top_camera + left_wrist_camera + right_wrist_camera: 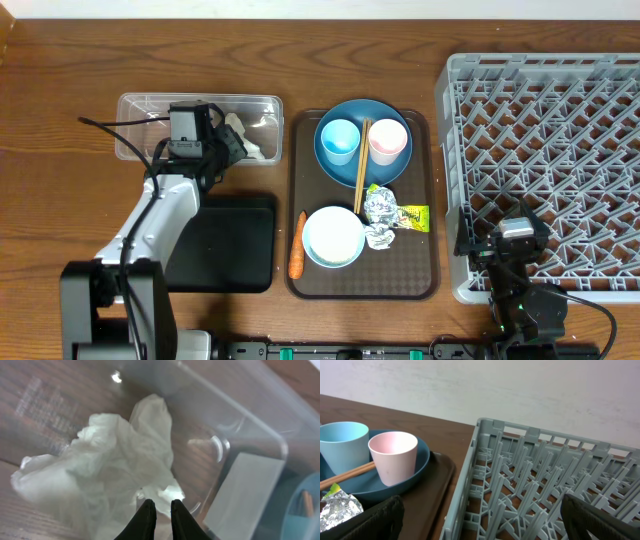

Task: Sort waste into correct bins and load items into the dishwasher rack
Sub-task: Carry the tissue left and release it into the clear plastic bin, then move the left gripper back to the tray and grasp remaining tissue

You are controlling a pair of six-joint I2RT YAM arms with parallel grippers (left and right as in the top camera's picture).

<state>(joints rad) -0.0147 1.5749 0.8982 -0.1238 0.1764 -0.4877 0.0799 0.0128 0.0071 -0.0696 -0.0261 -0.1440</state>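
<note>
Tissue (105, 460) lies crumpled in the clear tub (252, 477), right under my left jaws, which stand narrowly parted; my right jaws gape wide over the rack (530, 485) corner.

White left arm (155, 215) with black cable (100, 124) and black end effector (160, 510).

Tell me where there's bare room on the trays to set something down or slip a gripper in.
Bare: the near-right corner of the brown tray, right of the bowl and below the wrapper; also the right half of the black tray. Crowded: foil, wrapper, bowl and the chopsticks bunch together mid-tray.
</note>
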